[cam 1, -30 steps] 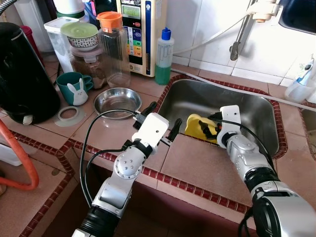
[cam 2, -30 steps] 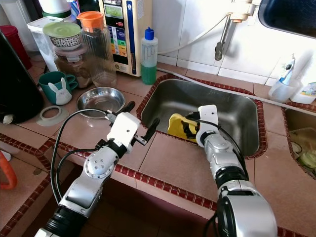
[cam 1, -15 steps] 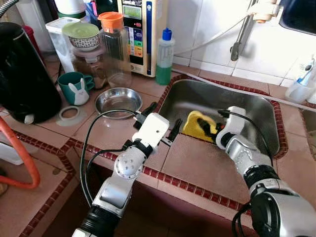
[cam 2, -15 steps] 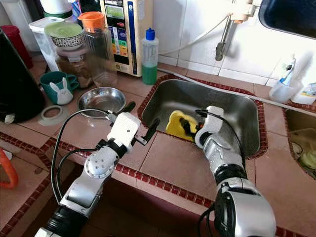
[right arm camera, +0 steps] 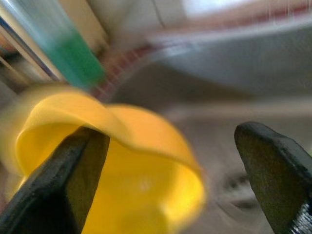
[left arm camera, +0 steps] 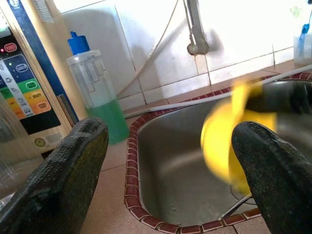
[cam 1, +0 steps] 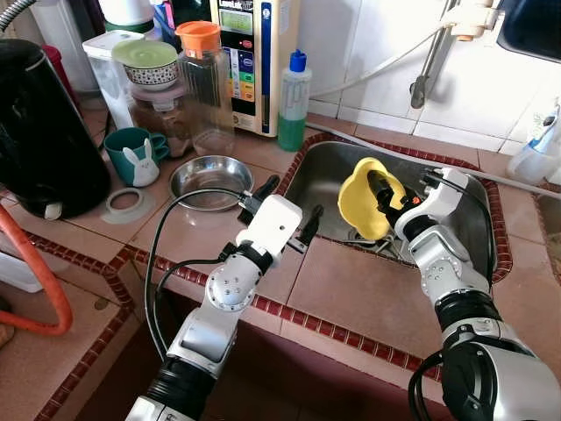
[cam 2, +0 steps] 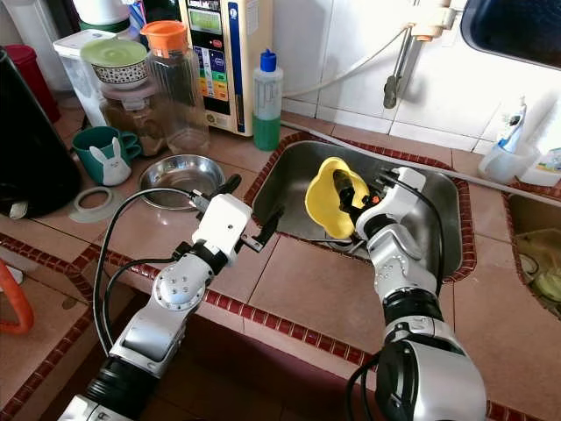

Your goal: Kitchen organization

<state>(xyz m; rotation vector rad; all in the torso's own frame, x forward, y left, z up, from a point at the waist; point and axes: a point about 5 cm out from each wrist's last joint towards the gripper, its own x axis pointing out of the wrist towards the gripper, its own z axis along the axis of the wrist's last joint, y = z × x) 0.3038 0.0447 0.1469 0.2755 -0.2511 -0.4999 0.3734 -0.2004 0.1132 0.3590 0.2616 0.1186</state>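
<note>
- Yellow cup (cam 1: pixel 364 198): smooth plastic with a wavy rim, held tilted on its side above the basin of the steel sink (cam 1: pixel 465 206), clear of the bottom.
- Right gripper (cam 1: pixel 384 195): one black finger is inside the cup's mouth; in the right wrist view the fingers (right arm camera: pixel 80 165) stand wide apart with the cup's rim against one. The cup wall is not pinched.
- Left gripper (cam 1: pixel 289 209): hovers over the tiled counter (cam 1: pixel 351 289) at the sink's near-left corner, fingers spread and holding nothing.
- Visibility: the cup is motion-blurred in both wrist views; the drain under it in the basin is partly hidden by the cup and the right arm.
- Sink surround: glossy dark-red tile trim; counter of matt terracotta tiles.
- Surroundings on the counter, left of the sink: shallow steel bowl (cam 1: pixel 209 178), teal rabbit mug (cam 1: pixel 131 156), clear jar with orange lid (cam 1: pixel 204 88), green soap bottle (cam 1: pixel 292 103) with blue cap, black kettle (cam 1: pixel 39 140) cut off at the frame edge.
- A black cable (cam 1: pixel 171 237) loops beside the left arm.
</note>
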